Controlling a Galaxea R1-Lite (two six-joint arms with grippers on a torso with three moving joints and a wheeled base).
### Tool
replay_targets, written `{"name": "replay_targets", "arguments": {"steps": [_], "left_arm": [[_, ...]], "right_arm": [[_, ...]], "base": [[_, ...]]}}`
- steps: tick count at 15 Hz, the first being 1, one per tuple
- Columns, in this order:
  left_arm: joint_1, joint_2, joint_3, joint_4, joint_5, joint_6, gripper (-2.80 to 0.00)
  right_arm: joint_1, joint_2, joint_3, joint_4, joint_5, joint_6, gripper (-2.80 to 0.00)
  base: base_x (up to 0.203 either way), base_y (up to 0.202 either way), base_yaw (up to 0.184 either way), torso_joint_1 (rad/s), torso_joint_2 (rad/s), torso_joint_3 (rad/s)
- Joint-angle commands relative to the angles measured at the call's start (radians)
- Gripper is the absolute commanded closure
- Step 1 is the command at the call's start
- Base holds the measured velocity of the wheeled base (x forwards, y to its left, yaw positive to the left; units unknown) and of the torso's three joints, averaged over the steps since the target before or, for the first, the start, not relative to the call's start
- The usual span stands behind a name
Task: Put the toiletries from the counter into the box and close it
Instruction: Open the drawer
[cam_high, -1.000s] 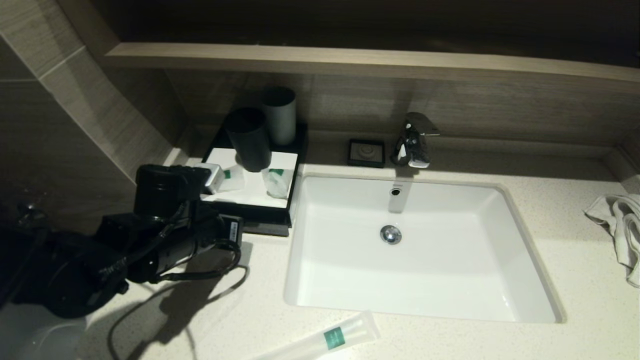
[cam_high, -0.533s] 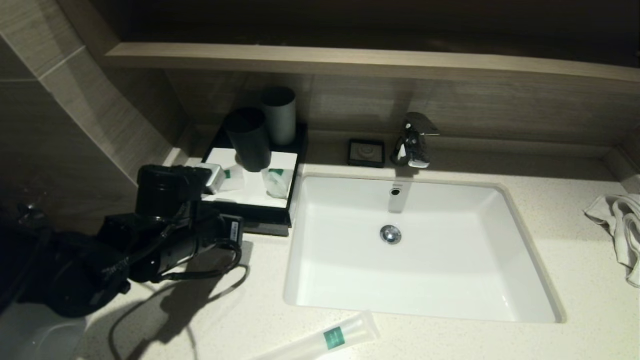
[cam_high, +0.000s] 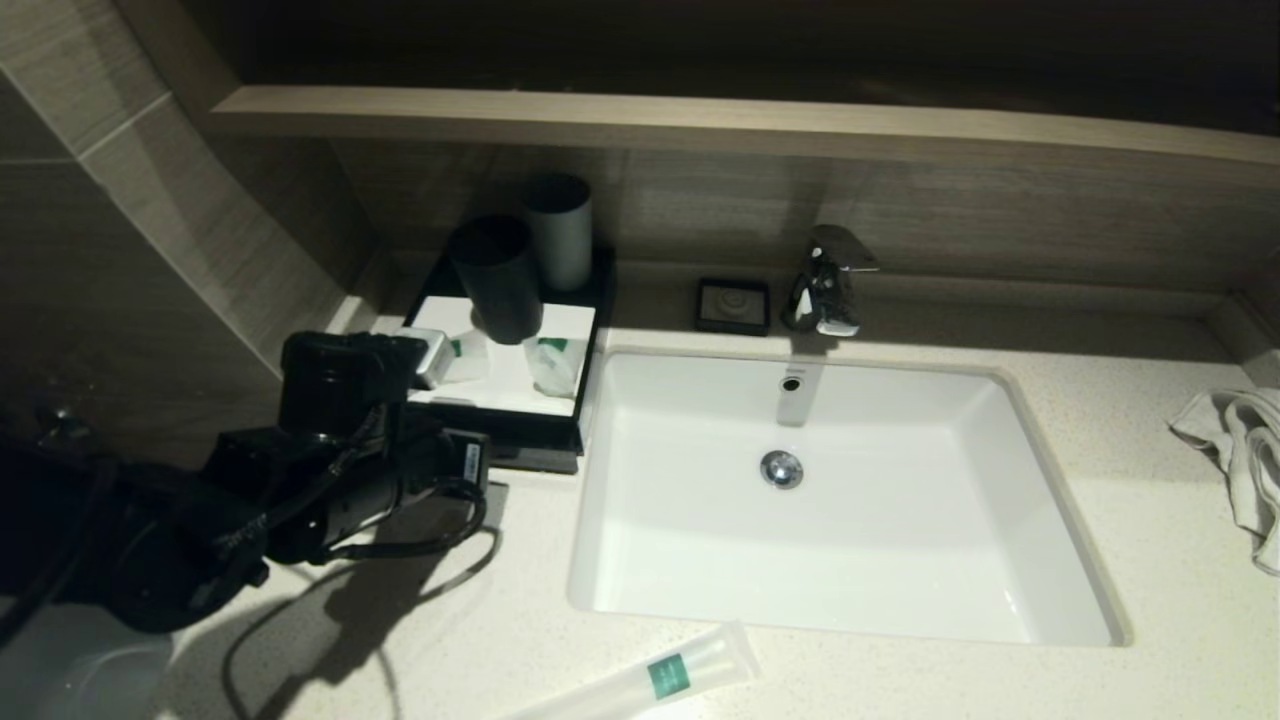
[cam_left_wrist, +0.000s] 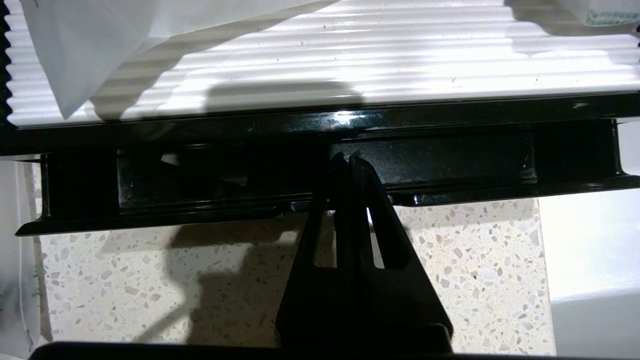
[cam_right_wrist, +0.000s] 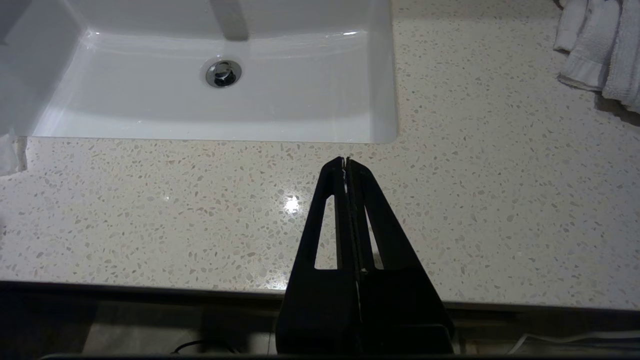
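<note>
Left wrist view had the left gripper (cam_left_wrist: 348, 156) with its two black fingers (cam_left_wrist: 362, 172) pressed flat together, nothing between them, their tips set against the dark front of the drawer (cam_left_wrist: 430, 167) of the box (cam_left_wrist: 320, 122). Whether the tips actually touched that front or stood a hair off it was hard to tell in the gloom there. Just beyond the fingertips ran the glossy black rim of the box, and past that its white ribbed panel (cam_left_wrist: 400, 60), with a clear packet (cam_left_wrist: 85, 45) lying on it off to one side. Beneath the fingers lay the speckled counter (cam_left_wrist: 475, 260).

From the head view the left gripper's arm (cam_high: 340, 470) reached in low at the box's near edge; two small packets with green labels (cam_high: 553, 362) rested on the white panel beyond it, and two dark cups (cam_high: 497, 275) stood further back on the box. A long tube (cam_high: 650, 680) lay on the counter well apart from the fingers, at the near side of the basin (cam_high: 830, 500).

The right gripper (cam_right_wrist: 346, 161), fingers likewise closed on nothing, hung over bare counter near the basin's front corner, with a white towel (cam_right_wrist: 600, 55) far off.
</note>
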Motion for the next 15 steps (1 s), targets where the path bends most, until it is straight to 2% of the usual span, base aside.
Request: {"name": "replay_targets", "arguments": {"steps": [1,9,15], "left_arm": [[0.0,0.007,0.001,0.0,0.003,-0.001,0.0],[0.0,-0.005,0.025,0.006,0.006,0.005,0.0],[0.0,-0.023,0.058,0.005,0.038,0.006,0.0]], "right_arm": [[0.0,-0.001,0.0,0.0,0.0,0.0,0.0],[0.0,0.0,0.0,0.0,0.0,0.001,0.0],[0.0,-0.001,0.0,0.0,0.0,0.0,0.0]], "base": [[0.0,0.0,0.0,0.0,0.0,0.0],[0.0,0.0,0.0,0.0,0.0,0.0],[0.0,0.0,0.0,0.0,0.0,0.0]]}}
